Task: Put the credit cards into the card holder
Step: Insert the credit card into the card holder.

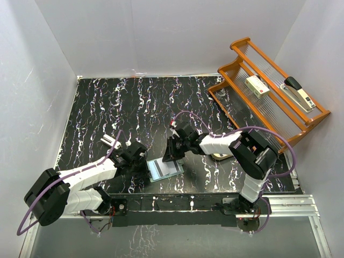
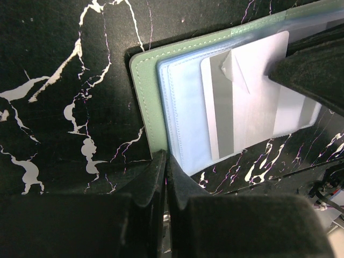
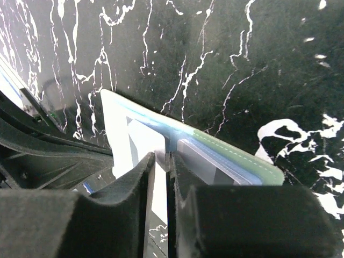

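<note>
Pinching the card holder (image 2: 144, 107) edge, left end effector (image 2: 164, 161) faces right end effector (image 3: 163, 158).

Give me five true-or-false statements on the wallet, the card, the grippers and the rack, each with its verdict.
1. The wallet lies open on the table. True.
2. The left gripper stands wide open above the wallet. False: it is shut on the wallet's edge.
3. A card lies over the wallet's clear sleeves. True.
4. The stapler lies on the table beside the wallet. False: it sits in the wooden rack at the far right.
5. The right gripper pinches the card. False: it is opening.
</note>
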Tool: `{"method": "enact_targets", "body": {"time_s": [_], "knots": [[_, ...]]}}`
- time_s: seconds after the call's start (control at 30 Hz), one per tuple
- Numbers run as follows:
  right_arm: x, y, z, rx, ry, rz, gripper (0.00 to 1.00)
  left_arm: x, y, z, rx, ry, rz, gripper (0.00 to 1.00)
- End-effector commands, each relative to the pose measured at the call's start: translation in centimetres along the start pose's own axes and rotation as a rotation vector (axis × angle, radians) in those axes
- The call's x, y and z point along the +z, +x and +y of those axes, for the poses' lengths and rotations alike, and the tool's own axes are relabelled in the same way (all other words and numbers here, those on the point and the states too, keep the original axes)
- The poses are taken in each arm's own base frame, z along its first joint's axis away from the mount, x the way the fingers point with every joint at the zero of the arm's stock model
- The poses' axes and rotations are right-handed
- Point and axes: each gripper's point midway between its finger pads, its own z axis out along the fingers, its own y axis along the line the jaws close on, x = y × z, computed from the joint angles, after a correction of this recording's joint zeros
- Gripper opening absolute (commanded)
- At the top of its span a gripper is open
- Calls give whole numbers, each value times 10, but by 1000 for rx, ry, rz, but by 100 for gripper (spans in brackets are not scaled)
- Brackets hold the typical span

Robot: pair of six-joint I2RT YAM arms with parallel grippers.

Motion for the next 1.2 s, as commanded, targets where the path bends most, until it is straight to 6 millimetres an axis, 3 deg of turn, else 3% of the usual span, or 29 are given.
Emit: {"method": "enact_targets", "body": {"time_s": [0.0,0.1,0.13,0.3,0.6,0.8,1.03,1.17], "knots": [[1,-3,-2,-16,38,-25,19,-1,5,6,0,-14,16,2],[-4,-3,-6,-11,78,-26,31,-2,5,-2,-9,25,22,3],[-11,-6,2,-16,66,-40,34,-2,6,-3,-15,35,24,4],[-18,-4,2,-16,101,-45,44,-5,5,-7,-26,53,19,4],[-12,7,12,3,78,-28,46,-4,4,-11,-15,75,18,4],[-5,9,34,71,25,-81,45,1,7,-15,-17,108,29,4],[-22,0,18,21,180,-119,49,-5,3,-16,-42,111,15,6],[-29,1,20,2,189,-112,52,-13,-6,-9,-86,94,-18,9]]}}
